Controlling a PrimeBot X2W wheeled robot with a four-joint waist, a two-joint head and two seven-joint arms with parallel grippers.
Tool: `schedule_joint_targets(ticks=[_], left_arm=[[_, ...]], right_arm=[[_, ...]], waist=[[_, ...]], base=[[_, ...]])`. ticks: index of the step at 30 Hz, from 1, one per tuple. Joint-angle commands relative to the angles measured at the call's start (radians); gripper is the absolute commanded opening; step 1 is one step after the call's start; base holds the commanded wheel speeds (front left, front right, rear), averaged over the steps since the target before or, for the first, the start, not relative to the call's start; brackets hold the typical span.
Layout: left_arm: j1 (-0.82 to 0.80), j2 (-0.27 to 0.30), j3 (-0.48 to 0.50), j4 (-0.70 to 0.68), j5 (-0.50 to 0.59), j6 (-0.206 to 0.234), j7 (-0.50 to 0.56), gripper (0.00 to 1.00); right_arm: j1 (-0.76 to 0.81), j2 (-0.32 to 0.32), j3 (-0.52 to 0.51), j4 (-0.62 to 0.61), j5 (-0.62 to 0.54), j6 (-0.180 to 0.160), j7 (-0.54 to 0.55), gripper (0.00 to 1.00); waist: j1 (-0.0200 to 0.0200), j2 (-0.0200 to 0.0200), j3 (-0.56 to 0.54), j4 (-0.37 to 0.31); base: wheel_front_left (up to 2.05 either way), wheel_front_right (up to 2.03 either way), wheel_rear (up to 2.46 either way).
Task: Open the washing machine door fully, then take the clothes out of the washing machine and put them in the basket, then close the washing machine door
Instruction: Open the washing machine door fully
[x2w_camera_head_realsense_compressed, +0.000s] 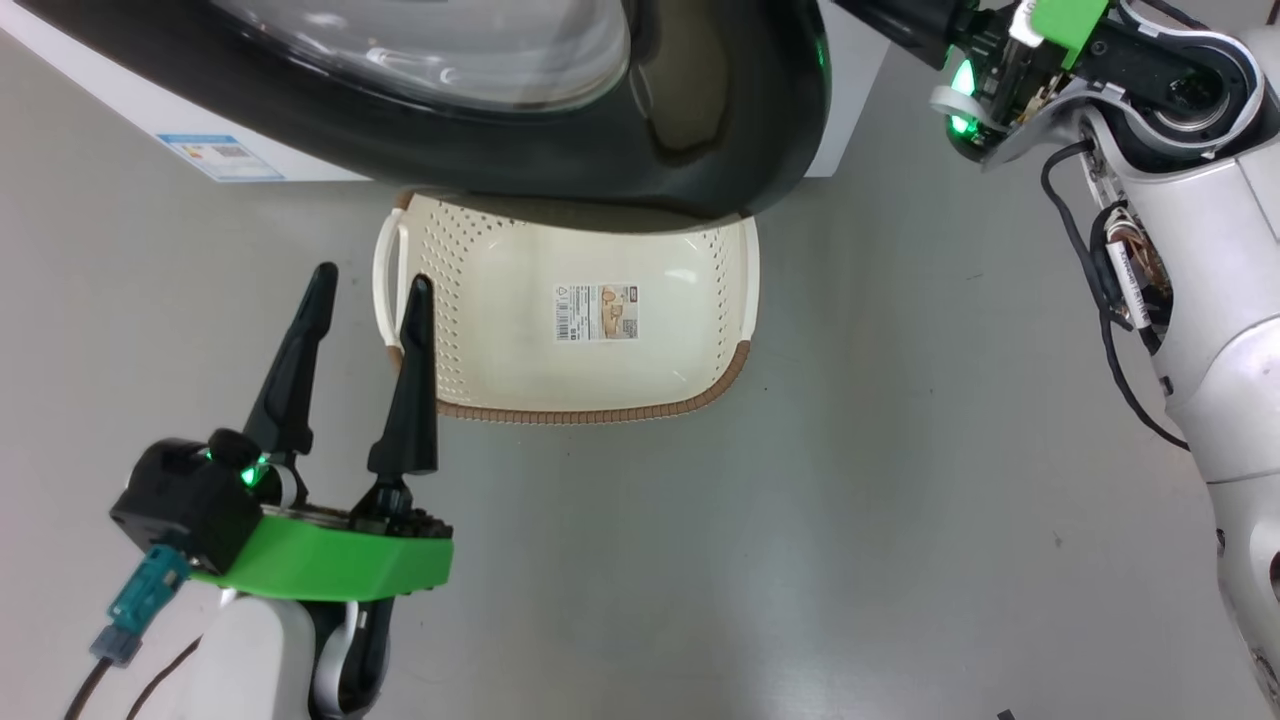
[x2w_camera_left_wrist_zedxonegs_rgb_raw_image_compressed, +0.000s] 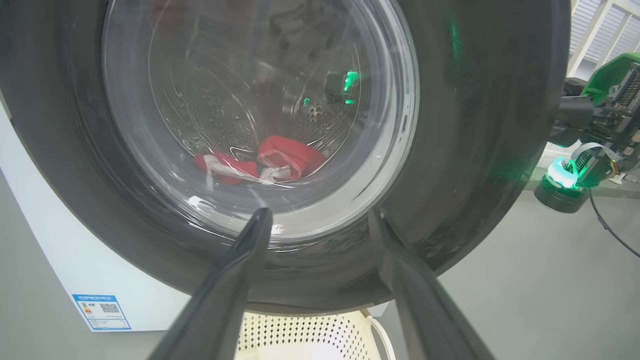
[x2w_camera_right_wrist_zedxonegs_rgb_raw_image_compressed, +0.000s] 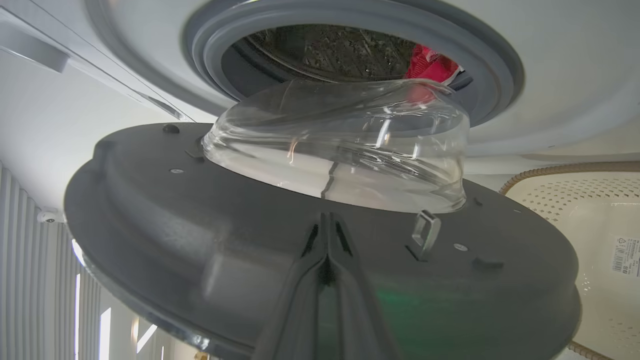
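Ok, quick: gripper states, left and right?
Left gripper: open, empty.
Right gripper: shut, holding nothing, tips at the washing machine door.

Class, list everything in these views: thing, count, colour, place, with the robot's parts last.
washing machine door: one, black rim, clear glass, partly open
washing machine: one, white, behind the door
clothes: count unclear, red and white, in the drum
basket: one, cream, brown rim, on floor below the door
label: one, blue, low on machine front
left claw: one, dark, open, beside basket
right claw: one, dark, shut, at door's inner face
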Motion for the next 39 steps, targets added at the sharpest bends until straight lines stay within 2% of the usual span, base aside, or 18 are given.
schedule_joint_targets(ticks=[1,17,29,39], left_arm=[[-0.004,0.02,0.035,-0.02,-0.001,0.003,-0.008,1.0],[0.039,0.02,0.046,-0.02,-0.007,0.019,-0.008,1.0],[0.1,0.02,0.051,-0.005,-0.018,0.035,-0.008,1.0],[0.149,0.02,0.039,0.02,-0.025,0.037,-0.008,1.0]], right_arm=[[0.018,0.032,0.015,-0.048,-0.01,0.007,0.016,0.0],[0.167,0.049,0.067,-0.141,-0.037,0.007,0.061,0.0],[0.288,0.068,0.113,-0.172,-0.047,0.007,0.084,0.0],[0.372,0.089,0.155,-0.173,-0.033,0.007,0.08,0.0]], waist=[[0.0,0.0,-0.007,0.0],[0.0,0.0,-0.102,0.04],[0.0,0.0,-0.21,0.104],[0.0,0.0,-0.297,0.184]], base=[[0.0,0.0,0.0],[0.0,0.0,0.0],[0.0,0.0,0.0],[0.0,0.0,0.0]])
